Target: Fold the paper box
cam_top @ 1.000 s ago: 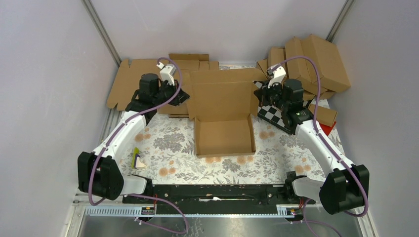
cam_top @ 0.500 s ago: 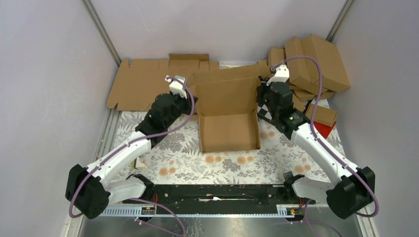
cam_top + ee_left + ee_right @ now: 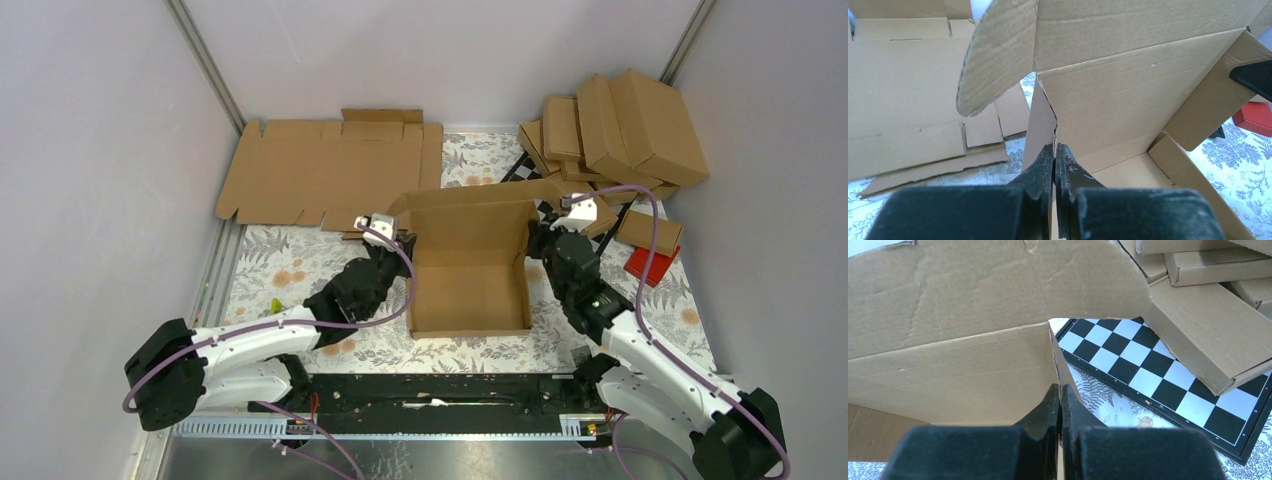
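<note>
Nearest me, the black mounting rail [image 3: 440, 392] carries both arm bases at the table's near edge. Next, the left gripper [image 3: 1054, 151] is clamped on the left side wall of the paper box [image 3: 470, 285], with the cardboard edge running down between its pressed fingers. The right gripper [image 3: 1059, 390] is clenched the same way on the right side wall. The box sits centre-table on the floral cloth [image 3: 290, 265], between the two wrists. Its floor is flat, its side walls are raised and its back panel stands up, with rounded end flaps [image 3: 993, 55] hanging over each wrist camera's view. Right of the box I list a small red block [image 3: 650, 266], well apart from it, with a small flat carton [image 3: 652, 230] just behind the block. The checkered board [image 3: 1148, 370] is largely covered by the box flap and by the cartons resting on it. Far left is a flat die-cut cardboard sheet [image 3: 320, 172] lying against the back wall. Far right is a leaning stack of folded cartons [image 3: 625, 120].
</note>
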Controlling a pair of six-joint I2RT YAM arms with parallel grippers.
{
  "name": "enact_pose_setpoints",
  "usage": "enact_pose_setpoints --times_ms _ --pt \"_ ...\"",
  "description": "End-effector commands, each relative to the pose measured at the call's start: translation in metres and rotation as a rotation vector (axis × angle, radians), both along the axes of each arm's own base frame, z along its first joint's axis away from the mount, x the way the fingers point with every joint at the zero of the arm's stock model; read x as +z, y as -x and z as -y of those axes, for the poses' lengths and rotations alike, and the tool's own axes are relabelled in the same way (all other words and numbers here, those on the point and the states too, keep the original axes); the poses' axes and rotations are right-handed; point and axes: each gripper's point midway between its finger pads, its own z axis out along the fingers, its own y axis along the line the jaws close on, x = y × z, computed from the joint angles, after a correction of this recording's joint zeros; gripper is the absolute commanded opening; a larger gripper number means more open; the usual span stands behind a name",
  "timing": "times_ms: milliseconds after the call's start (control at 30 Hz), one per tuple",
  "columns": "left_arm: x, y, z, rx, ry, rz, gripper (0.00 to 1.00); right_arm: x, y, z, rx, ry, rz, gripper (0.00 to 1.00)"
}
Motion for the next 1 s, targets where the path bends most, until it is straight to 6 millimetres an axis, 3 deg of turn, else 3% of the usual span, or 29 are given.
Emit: enact_pose_setpoints --times_ms 0,267,533,600,700,767,833,967 --pt "0.028 0.022 0.019 -0.067 0.144 0.062 0.0 -0.006 0.023 -0.026 0.137 -0.101 -0.006 0.01" --pt "-0.007 0.051 0.021 -0.118 0.105 -0.016 0.0 -0.044 0.051 -0.028 0.207 -0.118 -0.121 0.08" --pt "-0.03 0.071 0.026 -0.176 0.057 -0.089 0.0 -0.054 0.062 -0.025 0.201 -0.134 -0.196 0.13" --pt "-0.031 0.073 0.026 -0.18 0.051 -0.094 0.0 -0.055 0.065 -0.023 0.195 -0.131 -0.214 0.27" --pt "-0.033 0.074 0.027 -0.186 0.024 -0.106 0.0 -0.05 0.071 -0.017 0.172 -0.139 -0.23 0.67" --pt "-0.037 0.075 0.026 -0.177 -0.016 -0.118 0.0 -0.041 0.077 -0.016 0.186 -0.138 -0.242 0.87" --pt "-0.04 0.077 0.025 -0.164 -0.054 -0.129 0.0 -0.037 0.087 -0.017 0.219 -0.126 -0.284 0.98" --pt "-0.048 0.084 0.027 -0.165 -0.091 -0.135 0.0 -0.022 0.107 -0.019 0.27 -0.132 -0.357 1.0"
